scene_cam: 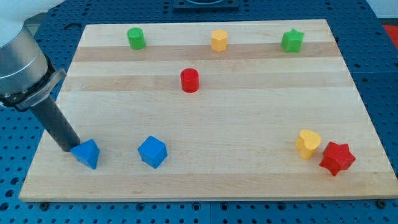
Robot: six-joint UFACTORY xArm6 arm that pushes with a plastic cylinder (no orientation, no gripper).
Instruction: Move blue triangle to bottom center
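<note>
The blue triangle lies on the wooden board near the view's bottom left. My tip sits right at the triangle's left edge, touching or almost touching it. The dark rod slants up to the view's left toward the grey arm. A blue cube lies to the right of the triangle, with a gap between them.
A red cylinder stands near the board's middle top. A green cylinder, a yellow hexagon block and a green star line the top edge. A yellow heart block and a red star sit at the bottom right.
</note>
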